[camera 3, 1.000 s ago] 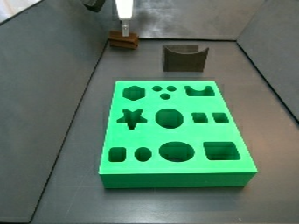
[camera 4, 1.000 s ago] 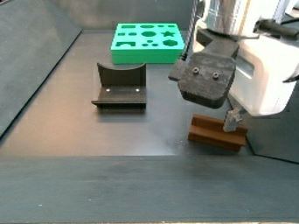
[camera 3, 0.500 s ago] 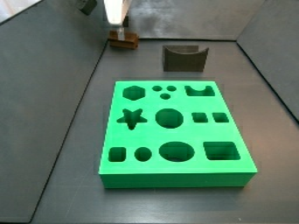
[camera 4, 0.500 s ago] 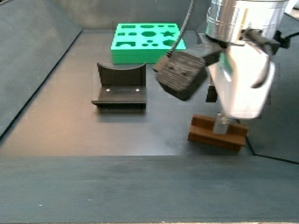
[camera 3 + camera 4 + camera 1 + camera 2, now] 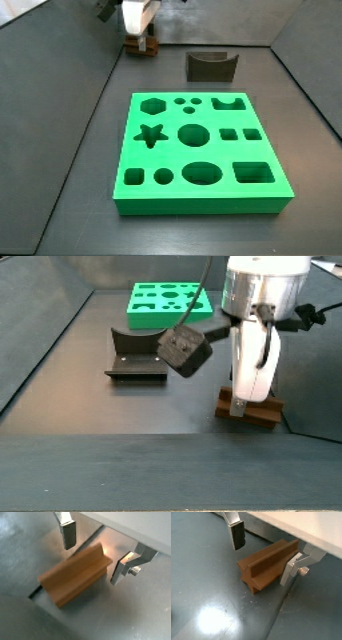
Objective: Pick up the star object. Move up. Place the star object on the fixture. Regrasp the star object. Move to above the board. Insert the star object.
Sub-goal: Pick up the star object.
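Wrist views give you the clearest look: the chunky reddish-brown wooden star object [image 5: 75, 574] [image 5: 268, 564] lies on the dark floor between the gripper's [image 5: 95, 551] [image 5: 264, 554] flat silver fingers [image 5: 67, 533] [image 5: 236, 534]. You can see the jaws spread wide, one finger clear of the piece, the opposite one close beside it, possibly touching. In both side views, the gripper [image 5: 138, 38] [image 5: 242, 406] hangs low over the star object [image 5: 140, 44] [image 5: 254, 413], well apart from the dark grey notched fixture [image 5: 210, 66] [image 5: 138, 354] and the bright green slab-like board [image 5: 201, 150] [image 5: 167, 302].
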